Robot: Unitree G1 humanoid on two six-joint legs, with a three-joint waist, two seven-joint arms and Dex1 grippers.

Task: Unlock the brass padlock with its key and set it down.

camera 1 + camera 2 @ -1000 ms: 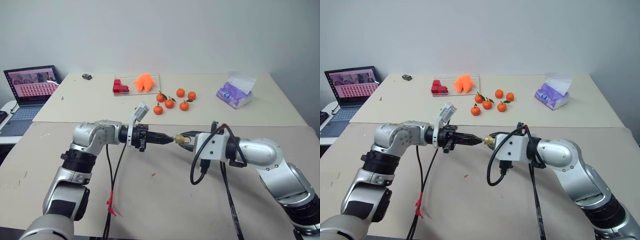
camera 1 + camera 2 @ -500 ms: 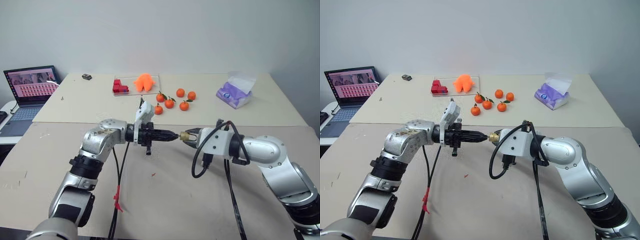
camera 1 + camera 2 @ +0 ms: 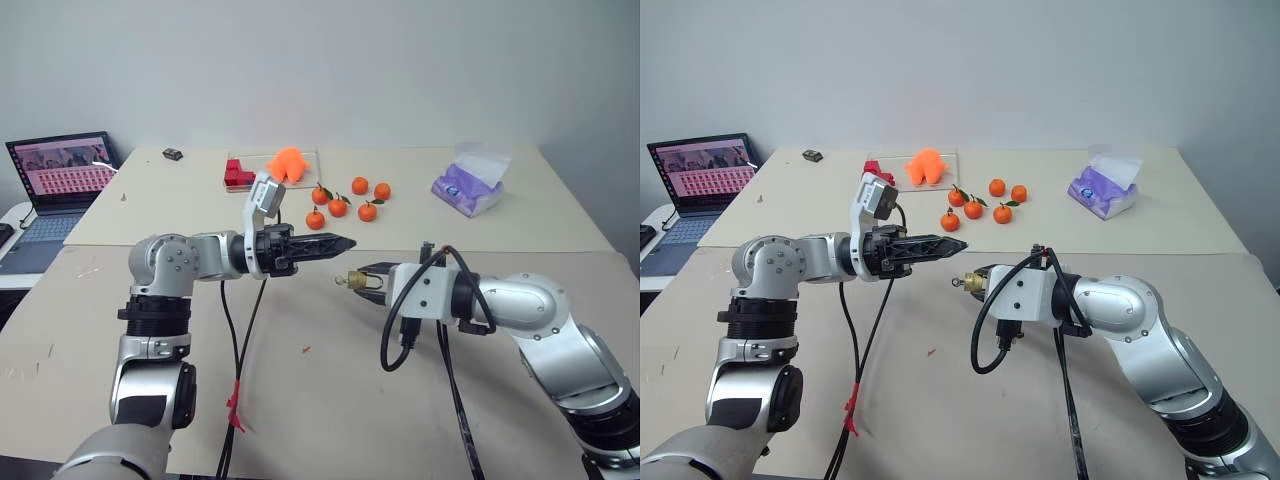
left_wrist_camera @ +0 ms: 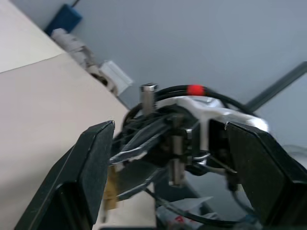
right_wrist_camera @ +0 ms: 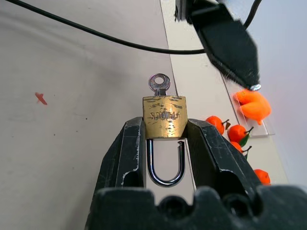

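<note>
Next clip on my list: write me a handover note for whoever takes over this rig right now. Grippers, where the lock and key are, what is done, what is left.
Left gripper: fingers open, holding nothing, in the air above and to the left of the lock.
Right gripper: fingers shut on the brass padlock, held above the table.
The key sits in the padlock's keyhole, head sticking out; nothing holds it.
Done: key inserted. The shackle looks released on one leg in the right wrist view, so the lock appears unlocked.
Left: confirm it is open, then set the padlock down on the table and release.
</note>
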